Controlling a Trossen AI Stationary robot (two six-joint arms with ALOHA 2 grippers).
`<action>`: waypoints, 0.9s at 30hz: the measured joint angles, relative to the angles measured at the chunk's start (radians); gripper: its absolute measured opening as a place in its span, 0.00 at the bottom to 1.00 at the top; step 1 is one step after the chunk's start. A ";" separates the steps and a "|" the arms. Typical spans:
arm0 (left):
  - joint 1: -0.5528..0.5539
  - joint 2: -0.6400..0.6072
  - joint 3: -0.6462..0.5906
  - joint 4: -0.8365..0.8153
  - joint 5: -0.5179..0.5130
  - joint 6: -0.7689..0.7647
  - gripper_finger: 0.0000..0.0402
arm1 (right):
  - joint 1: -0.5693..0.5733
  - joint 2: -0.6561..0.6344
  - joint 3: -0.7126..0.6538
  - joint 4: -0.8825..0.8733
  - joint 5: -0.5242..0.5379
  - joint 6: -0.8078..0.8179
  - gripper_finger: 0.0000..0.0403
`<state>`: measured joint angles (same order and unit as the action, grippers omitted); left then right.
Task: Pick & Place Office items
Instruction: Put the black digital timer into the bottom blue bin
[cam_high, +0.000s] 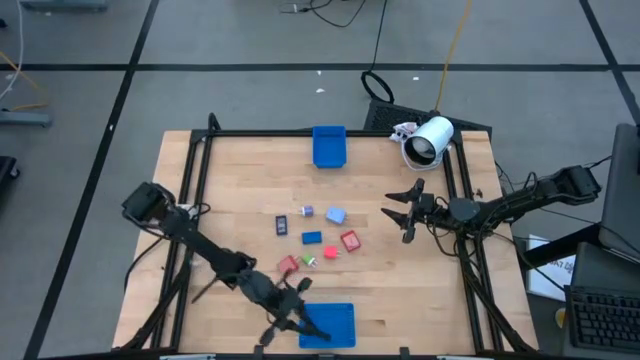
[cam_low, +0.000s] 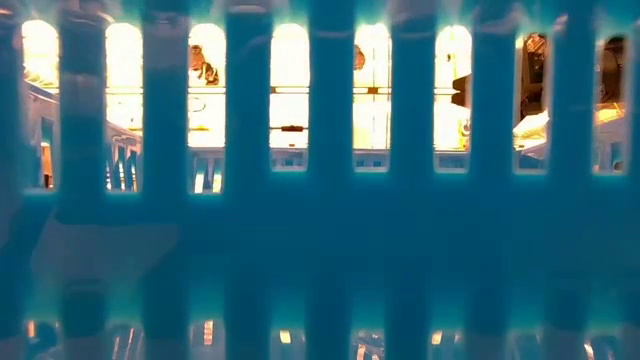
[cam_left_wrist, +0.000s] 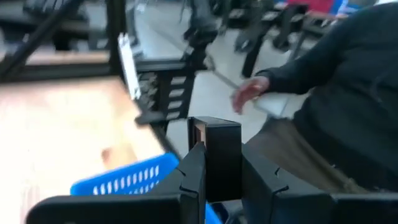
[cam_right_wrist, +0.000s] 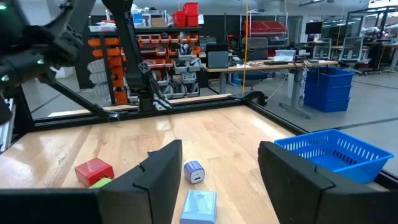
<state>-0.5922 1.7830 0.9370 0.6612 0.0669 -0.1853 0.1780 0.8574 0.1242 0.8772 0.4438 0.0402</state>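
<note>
Left gripper (cam_high: 292, 312): at 6 o'clock on the table, over the left edge of the near tray (cam_high: 335, 322). Fingers clamped on a dark block (cam_left_wrist: 214, 155), seen upright between them in the left wrist view.

Loose items, table centre, eight counted:
- dark piece (cam_high: 282, 224), one, at 9 o'clock of the cluster
- red blocks, two: (cam_high: 288, 264) at 7 o'clock, (cam_high: 350, 241) at 4 o'clock
- purple cube (cam_high: 307, 212), one, at 12 o'clock
- blue blocks, two: (cam_high: 312, 238) mid-cluster, (cam_high: 335, 215) paler, at 1 o'clock
- plugs, two: green at 6 o'clock, red at 5 o'clock

Trays, two: the near one, plus the far tray (cam_high: 329, 146) at 12 o'clock.

Right gripper (cam_high: 406, 212): at 3 o'clock, fingers apart, holding nothing.

Risk: the block sits above the tray's rim, not its middle; released here, it may strike the wall and fall onto the table. A person (cam_left_wrist: 336, 106) stands just beyond that table edge.
</note>
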 joint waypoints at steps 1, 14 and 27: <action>0.000 0.010 0.017 -0.030 -0.021 -0.012 0.16 | 0.000 0.000 0.000 0.000 0.000 0.000 0.50; -0.013 0.132 0.049 -0.101 -0.180 -0.070 0.14 | 0.000 0.000 0.000 -0.004 0.000 0.000 0.50; -0.025 0.181 0.049 -0.023 -0.200 -0.011 0.16 | 0.000 0.000 0.000 -0.006 0.000 0.000 0.50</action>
<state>-0.6174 1.9644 0.9855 0.6384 -0.1332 -0.1961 0.1776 0.8579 0.1242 0.8707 0.4438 0.0402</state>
